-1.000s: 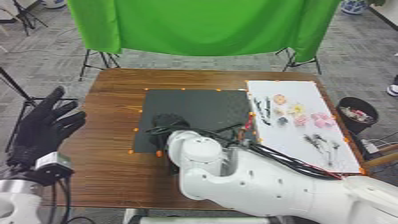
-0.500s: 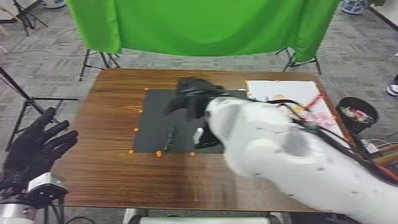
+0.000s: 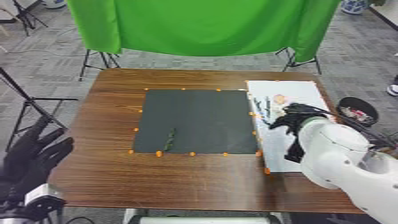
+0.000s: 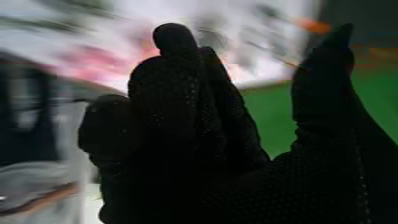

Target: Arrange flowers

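Right robot hand (image 3: pixel 291 120) over the white sheet (image 3: pixel 282 162) on the right side of the worktop (image 3: pixel 102 120). Pale orange blossom (image 3: pixel 280 99) on the same sheet, near that hand: beyond it and a little to its left. Dark stems (image 3: pixel 267 105) lie left of the blossom, along the sheet's left side, long axes running roughly away from the robot; from the hand they are to the left and slightly beyond. Pink blossoms (image 4: pixel 87 62) lie past the fingers in the wrist view. Right hand clearly the nearer of the two to all of these; left robot hand (image 3: pixel 34 155) well apart at the left edge of the worktop, its fingers extended. Right hand part open: fingers bunched and partly curled, thumb apart from them, no piece seen in its grasp. Cannot tell whether it touches anything on the sheet. One green stem (image 3: pixel 171 139) rests on the dark mat (image 3: pixel 204 110), well to the left of the right hand, long axis near fore-and-aft, far end leaning slightly right. Reading: arrangement at an early stage, next piece to come off the sheet. If a stem is wanted, the thumb and fingers should close across its long axis; a blossom calls for a light pinch, with some risk of nudging its neighbours.
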Action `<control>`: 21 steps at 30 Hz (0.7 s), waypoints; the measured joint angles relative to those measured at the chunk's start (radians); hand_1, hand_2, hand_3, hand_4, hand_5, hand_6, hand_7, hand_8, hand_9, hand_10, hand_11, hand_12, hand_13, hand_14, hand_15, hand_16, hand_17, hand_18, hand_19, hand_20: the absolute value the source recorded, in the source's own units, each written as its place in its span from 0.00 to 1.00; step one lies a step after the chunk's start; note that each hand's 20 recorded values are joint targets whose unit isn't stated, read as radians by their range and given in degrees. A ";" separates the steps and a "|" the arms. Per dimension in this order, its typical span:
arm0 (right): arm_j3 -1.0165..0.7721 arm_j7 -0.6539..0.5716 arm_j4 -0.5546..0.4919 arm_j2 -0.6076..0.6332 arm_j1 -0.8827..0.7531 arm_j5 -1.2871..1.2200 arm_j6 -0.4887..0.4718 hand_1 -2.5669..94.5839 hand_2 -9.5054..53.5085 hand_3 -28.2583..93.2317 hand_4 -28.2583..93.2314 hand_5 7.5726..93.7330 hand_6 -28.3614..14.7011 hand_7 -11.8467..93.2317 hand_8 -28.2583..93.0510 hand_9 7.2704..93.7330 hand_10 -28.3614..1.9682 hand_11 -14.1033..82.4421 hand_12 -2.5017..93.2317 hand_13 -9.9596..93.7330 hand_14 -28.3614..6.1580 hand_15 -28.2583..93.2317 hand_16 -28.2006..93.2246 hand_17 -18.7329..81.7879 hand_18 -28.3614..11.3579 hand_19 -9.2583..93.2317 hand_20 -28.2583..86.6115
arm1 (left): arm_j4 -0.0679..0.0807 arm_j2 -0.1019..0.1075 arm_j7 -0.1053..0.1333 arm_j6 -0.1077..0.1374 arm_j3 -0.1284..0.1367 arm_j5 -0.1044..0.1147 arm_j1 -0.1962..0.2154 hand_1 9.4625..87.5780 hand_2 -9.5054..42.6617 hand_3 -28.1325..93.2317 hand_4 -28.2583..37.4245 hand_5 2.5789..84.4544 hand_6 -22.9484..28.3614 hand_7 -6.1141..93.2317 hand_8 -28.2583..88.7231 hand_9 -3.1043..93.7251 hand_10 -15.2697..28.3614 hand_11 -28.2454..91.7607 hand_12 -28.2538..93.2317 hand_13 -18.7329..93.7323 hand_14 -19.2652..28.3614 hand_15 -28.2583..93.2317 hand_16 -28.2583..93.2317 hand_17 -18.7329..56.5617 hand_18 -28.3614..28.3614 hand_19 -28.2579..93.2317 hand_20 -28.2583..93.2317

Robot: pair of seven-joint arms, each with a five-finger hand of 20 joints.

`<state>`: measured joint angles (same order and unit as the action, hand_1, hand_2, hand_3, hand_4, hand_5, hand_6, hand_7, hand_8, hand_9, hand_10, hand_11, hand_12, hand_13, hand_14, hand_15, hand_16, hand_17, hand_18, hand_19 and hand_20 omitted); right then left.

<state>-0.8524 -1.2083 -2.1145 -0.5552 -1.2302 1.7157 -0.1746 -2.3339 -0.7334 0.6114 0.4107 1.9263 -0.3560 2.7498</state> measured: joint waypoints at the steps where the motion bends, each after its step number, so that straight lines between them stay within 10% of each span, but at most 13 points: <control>1: -0.003 -0.030 0.014 0.001 -0.009 0.000 -0.012 0.34 0.19 0.78 0.09 0.62 0.21 0.18 0.19 0.80 0.12 0.43 0.21 0.89 0.52 0.80 0.34 0.87 0.47 1.00 0.38 | 0.000 0.010 0.002 0.000 -0.002 0.000 -0.001 0.26 0.31 0.74 0.13 0.33 0.56 0.14 0.18 0.30 0.77 0.42 0.33 0.34 0.99 0.68 0.14 0.17 1.00 0.71 0.17; 21: -0.190 -0.117 0.039 0.034 -0.130 -0.019 0.004 0.40 0.15 0.74 0.10 0.63 0.06 0.19 0.17 0.91 0.01 0.41 0.17 0.95 0.52 0.75 0.30 0.95 0.58 1.00 0.17 | 0.002 0.063 0.055 0.009 -0.034 0.019 -0.006 0.26 0.31 0.74 0.12 0.33 0.57 0.13 0.18 0.30 0.77 0.42 0.33 0.34 0.99 0.69 0.14 0.17 1.00 0.71 0.17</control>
<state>-1.0422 -1.3251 -2.0751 -0.5212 -1.3601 1.6969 -0.1701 -2.3321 -0.6699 0.6665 0.4201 1.8920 -0.3372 2.7434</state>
